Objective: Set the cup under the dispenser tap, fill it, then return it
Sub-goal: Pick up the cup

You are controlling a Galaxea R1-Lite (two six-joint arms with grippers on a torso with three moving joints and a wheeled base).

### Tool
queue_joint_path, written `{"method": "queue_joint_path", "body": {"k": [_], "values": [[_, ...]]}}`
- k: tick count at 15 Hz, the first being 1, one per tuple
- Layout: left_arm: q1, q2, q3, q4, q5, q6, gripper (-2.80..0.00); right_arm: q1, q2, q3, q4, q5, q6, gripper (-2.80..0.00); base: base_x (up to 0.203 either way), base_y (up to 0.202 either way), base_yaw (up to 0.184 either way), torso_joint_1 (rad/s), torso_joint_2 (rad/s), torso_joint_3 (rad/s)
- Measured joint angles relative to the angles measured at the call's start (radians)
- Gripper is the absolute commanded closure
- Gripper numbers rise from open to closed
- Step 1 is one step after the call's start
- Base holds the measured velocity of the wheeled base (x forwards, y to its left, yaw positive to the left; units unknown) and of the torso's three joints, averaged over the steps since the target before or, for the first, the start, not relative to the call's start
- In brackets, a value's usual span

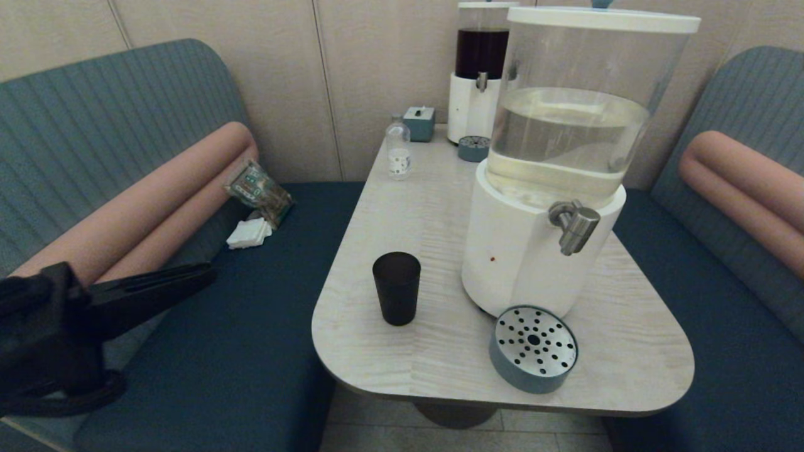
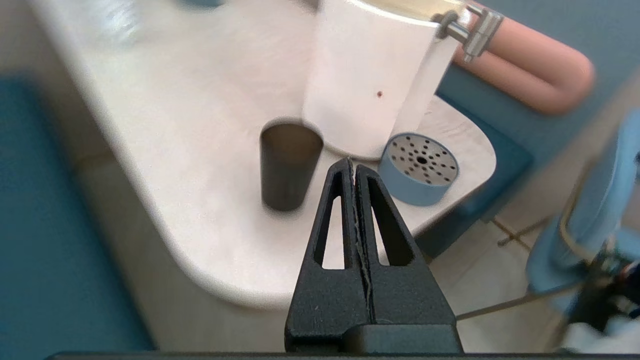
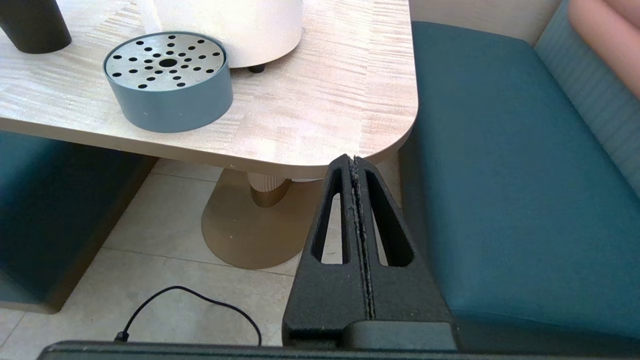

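One black cup point(image 1: 396, 287) stands upright on the table point(image 1: 433, 207), left of the white dispenser point(image 1: 521, 251), not under its steel tap point(image 1: 575, 226). My left claw point(image 1: 204, 273) hovers off the table's left edge, fingers pressed together. My right claw point(image 3: 354, 162), also closed, sits below the table's near right corner.

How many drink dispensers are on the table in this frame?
2. The large dispenser, with a clear tank of pale liquid, stands near the front, right of the black cup. The smaller dispenser, holding dark liquid, stands at the table's far end.
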State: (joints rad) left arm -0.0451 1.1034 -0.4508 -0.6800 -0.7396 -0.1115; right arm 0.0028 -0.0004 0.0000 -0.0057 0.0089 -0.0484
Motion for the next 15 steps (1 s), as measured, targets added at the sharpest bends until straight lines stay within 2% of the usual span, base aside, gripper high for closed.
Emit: {"method": "queue_joint_path", "body": {"k": [3, 5, 6, 8, 15], "values": [[0.004, 0.333, 0.049, -0.453, -0.106, 0.062, 0.00, 0.000, 0.000, 0.000, 0.000, 0.000, 0.000, 0.00, 0.000, 0.000, 0.000, 0.000, 0.00, 0.000], [0.014, 0.518, 0.056, -0.680, -0.183, 0.116, 0.00, 0.000, 0.000, 0.000, 0.001, 0.000, 0.000, 0.00, 0.000, 0.000, 0.000, 0.000, 0.00, 0.000], [0.019, 0.595, 0.041, -0.761, -0.214, 0.137, -2.80, 0.000, 0.000, 0.000, 0.000, 0.000, 0.000, 0.00, 0.000, 0.000, 0.000, 0.000, 0.00, 0.000], [0.025, 0.718, -0.016, -0.832, -0.250, 0.160, -2.80, 0.000, 0.000, 0.000, 0.000, 0.000, 0.000, 0.00, 0.000, 0.000, 0.000, 0.000, 0.00, 0.000], [0.024, 0.997, -0.118, -0.842, -0.344, 0.292, -2.80, 0.000, 0.000, 0.000, 0.001, 0.000, 0.000, 0.00, 0.000, 0.000, 0.000, 0.000, 0.00, 0.000]]}}
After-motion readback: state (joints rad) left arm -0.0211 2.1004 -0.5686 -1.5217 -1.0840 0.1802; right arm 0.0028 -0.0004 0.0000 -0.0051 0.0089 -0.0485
